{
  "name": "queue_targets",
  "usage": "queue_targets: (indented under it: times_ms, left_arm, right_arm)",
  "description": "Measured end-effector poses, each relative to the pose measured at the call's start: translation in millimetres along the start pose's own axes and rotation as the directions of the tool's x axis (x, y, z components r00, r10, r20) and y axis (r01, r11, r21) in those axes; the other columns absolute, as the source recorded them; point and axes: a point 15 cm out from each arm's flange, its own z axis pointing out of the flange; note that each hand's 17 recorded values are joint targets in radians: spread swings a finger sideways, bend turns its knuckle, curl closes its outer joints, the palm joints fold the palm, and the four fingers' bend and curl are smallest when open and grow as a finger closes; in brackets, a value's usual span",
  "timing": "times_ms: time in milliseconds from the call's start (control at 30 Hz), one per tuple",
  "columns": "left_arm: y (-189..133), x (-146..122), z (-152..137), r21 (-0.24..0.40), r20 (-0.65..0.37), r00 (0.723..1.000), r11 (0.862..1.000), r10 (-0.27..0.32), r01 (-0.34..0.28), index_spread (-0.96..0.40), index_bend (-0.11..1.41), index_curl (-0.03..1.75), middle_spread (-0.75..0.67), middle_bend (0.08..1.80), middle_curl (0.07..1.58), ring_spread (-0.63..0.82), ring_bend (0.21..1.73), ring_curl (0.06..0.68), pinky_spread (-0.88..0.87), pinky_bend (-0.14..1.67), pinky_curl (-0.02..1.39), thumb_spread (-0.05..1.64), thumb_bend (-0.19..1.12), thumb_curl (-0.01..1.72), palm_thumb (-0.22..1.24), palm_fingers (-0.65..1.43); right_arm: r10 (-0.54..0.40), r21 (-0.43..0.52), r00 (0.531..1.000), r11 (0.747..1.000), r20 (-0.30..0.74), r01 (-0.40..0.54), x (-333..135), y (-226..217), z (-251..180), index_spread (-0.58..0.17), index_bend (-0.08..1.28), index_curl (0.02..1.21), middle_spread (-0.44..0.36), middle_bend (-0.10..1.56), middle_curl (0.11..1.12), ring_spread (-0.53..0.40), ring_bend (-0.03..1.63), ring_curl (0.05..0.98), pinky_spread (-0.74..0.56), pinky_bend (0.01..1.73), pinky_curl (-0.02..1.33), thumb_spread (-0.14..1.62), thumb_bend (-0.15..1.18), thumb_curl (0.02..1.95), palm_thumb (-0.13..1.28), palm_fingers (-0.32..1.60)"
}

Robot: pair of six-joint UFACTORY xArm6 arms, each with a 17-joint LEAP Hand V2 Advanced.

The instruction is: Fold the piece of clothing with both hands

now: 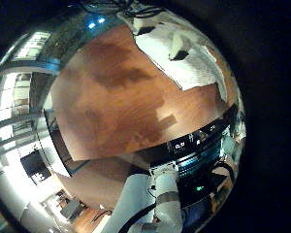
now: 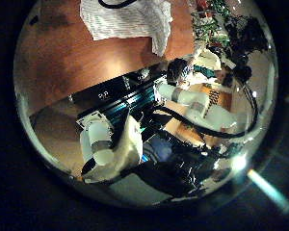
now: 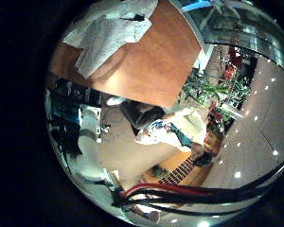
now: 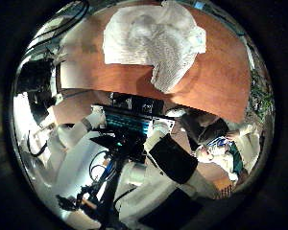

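Observation:
The piece of clothing lies crumpled in a loose heap on the wooden table, with one flap hanging toward the table's edge. It also shows in the right little finger side palm view as the clothing, in the left thumb side palm view as the clothing, and small and far off in the left little finger side palm view as the clothing. It fills little of any view, so both palms are well away from it. Two fingers show plainly over the cloth, and nothing is seen holding the cloth.
A wide bare stretch of table lies beside the cloth. At the table's near edge stands a box of electronics between the arm bodies. A potted plant stands on the floor beyond the table.

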Motion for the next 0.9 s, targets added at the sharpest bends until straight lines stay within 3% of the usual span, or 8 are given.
queue_targets:
  times_ms: [333,700,900]
  left_arm:
    - [-9.2,3.3,13.1,-0.029,-0.008,1.0,1.0,0.006,-0.006,0.08,0.16,0.31,0.37,0.19,0.33,0.52,0.64,0.206,0.51,0.37,0.33,1.21,-0.02,0.31,0.3,0.01]
    - [-43.0,-5.9,27.8,-0.017,0.091,0.989,0.994,0.113,-0.112,0.08,0.16,0.3,0.37,0.19,0.33,0.52,0.64,0.208,0.51,0.38,0.33,1.2,-0.02,0.32,0.35,0.0]
    - [-72.3,5.4,48.3,-0.001,0.133,0.975,0.984,0.176,-0.177,0.08,0.16,0.3,0.37,0.19,0.33,0.52,0.64,0.209,0.5,0.39,0.33,1.18,-0.02,0.32,0.35,0.0]
  right_arm:
    - [0.011,-0.021,1.0,1.0,0.026,-0.011,11.4,1.8,8.0,-0.328,0.16,0.31,0.012,0.21,0.35,0.143,0.53,0.186,0.33,0.64,0.14,1.38,-0.01,0.28,0.47,0.14]
    - [0.015,-0.02,0.998,1.0,0.061,-0.014,1.7,-1.1,9.1,-0.325,0.16,0.3,0.012,0.21,0.36,0.144,0.52,0.201,0.33,0.61,0.17,1.38,-0.01,0.27,0.46,0.16]
    - [0.037,-0.032,0.993,0.999,0.115,-0.034,-3.9,1.5,11.4,-0.319,0.16,0.29,0.001,0.23,0.36,0.129,0.53,0.212,0.33,0.59,0.17,1.38,-0.01,0.27,0.46,0.19]
